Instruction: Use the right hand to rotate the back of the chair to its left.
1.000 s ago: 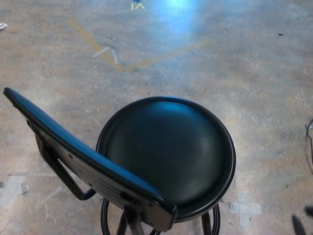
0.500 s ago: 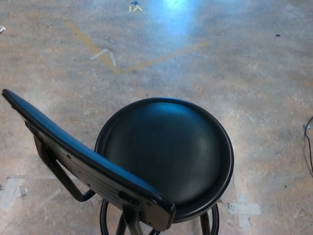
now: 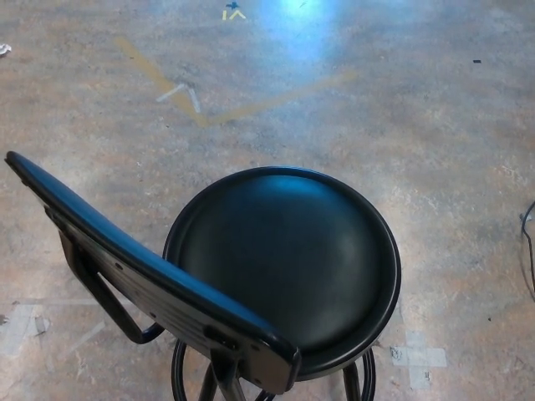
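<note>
Chair: black chair (image 3: 276, 276) stands at the lower centre of the head view, seen from above.
Seat: round black seat (image 3: 284, 263) with a raised rim, glossy, with a pale blue sheen on its far part.
Backrest: long, narrow black backrest (image 3: 142, 271) runs diagonally from the left edge of the picture, at mid height, down to the bottom centre. It lies on the near-left side of the seat. Its near end overlaps the seat rim in the picture.
Backrest support: black metal bracket (image 3: 104, 301) drops from the underside of the backrest and bends toward the chair base.
Base: dark ring and legs (image 3: 359, 380) show below the seat at the bottom edge; most of the base is hidden by the seat.
Floor: mottled grey-brown concrete floor (image 3: 435, 125) surrounds the chair.
Floor marks: yellow tape line (image 3: 276, 98) crosses the floor beyond the seat; a white arrow-shaped mark (image 3: 180, 92) lies at its left end; a white tape cross (image 3: 415, 355) lies just right of the chair base; a small yellow mark (image 3: 234, 12) sits at the top edge.
Cable: thin dark cable (image 3: 528, 251) shows at the right edge, well apart from the chair.
Light: blue-white glare (image 3: 305, 17) falls on the floor at top centre.
Right hand: outside the picture; finger state cannot be read.
Left hand: outside the picture; finger state cannot be read.
</note>
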Robot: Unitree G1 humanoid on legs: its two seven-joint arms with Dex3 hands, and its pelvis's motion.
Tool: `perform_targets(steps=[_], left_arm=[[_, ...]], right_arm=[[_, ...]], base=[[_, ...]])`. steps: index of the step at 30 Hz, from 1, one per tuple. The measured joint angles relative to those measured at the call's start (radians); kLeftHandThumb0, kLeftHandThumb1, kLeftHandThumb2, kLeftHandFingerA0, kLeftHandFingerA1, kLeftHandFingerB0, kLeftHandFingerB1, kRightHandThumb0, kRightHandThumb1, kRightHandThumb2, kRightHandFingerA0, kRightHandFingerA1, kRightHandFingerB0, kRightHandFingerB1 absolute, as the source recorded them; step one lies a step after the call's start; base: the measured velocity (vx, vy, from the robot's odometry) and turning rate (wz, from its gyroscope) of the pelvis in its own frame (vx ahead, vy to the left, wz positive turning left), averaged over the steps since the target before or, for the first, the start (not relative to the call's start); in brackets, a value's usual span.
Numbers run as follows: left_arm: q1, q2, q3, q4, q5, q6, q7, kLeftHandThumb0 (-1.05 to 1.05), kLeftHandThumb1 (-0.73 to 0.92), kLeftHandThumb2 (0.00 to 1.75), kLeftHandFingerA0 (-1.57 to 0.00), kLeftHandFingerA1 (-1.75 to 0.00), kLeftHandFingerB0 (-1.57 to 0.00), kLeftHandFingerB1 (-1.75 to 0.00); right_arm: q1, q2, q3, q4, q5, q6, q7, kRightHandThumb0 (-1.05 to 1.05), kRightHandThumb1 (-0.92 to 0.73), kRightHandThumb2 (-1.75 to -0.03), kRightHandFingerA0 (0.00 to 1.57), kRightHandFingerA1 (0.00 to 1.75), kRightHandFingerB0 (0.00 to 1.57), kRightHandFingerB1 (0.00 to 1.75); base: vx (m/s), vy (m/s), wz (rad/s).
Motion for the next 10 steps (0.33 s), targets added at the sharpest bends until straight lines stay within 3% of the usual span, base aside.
perform_targets(steps=[10], left_arm=[[0.011,-0.001,-0.004,-0.001,0.001,-0.009,-0.001,-0.49,0.74,0.62,-0.63,-0.53,-0.58,-0.45]], right_arm=[[0.001,0.0,-0.003,0.0,0.013,0.002,0.008,-0.72,0.08,-0.95,0.11,0.85,0.0,0.79]], base=[[0.0,0.0,0.0]])
